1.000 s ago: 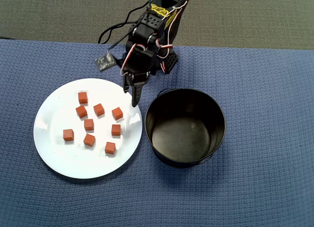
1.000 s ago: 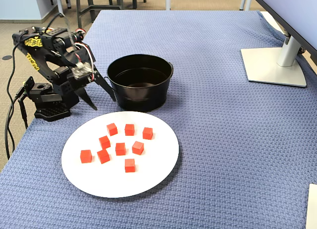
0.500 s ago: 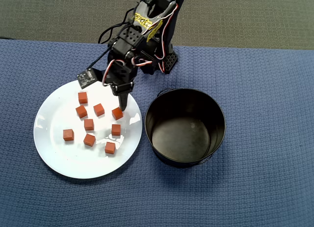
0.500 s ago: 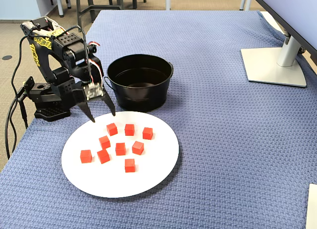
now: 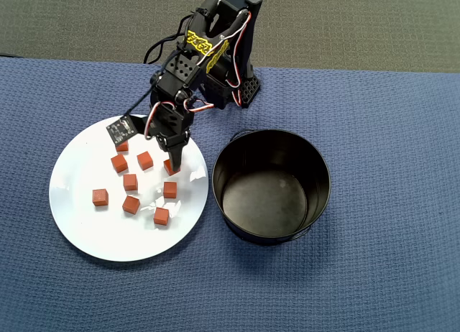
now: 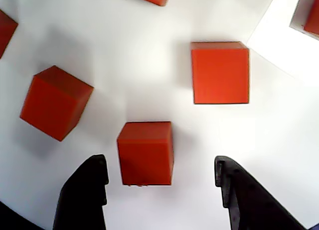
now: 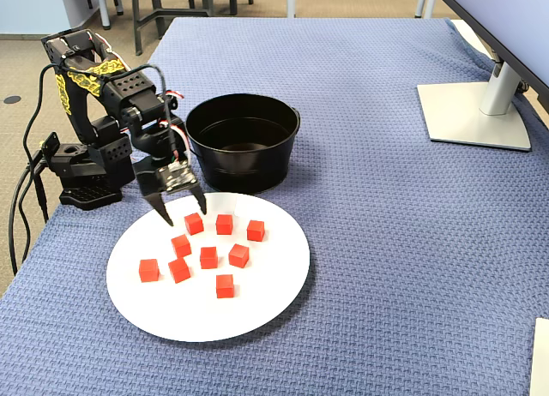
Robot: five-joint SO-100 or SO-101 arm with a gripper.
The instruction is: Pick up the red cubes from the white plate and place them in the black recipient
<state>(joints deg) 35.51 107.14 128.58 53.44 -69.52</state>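
A woven blue cloth covers the tabletop (image 7: 386,242), textured like waffle knit. In the fixed view, the glossy round white plate (image 7: 257,302) lies near the front left, and the black recipient (image 7: 243,165), a straight-walled metal pot with a shiny dark inside, stands just behind it. The black arm (image 7: 111,96) with yellow markings reaches from the far left over the plate's far edge. Its claw (image 7: 183,210) points down, wide open and holding nothing; in the wrist view its two dark fingers (image 6: 84,190) flank one matte cube (image 6: 145,153) without touching it. The red cubes (image 7: 210,257) sit scattered on the plate.
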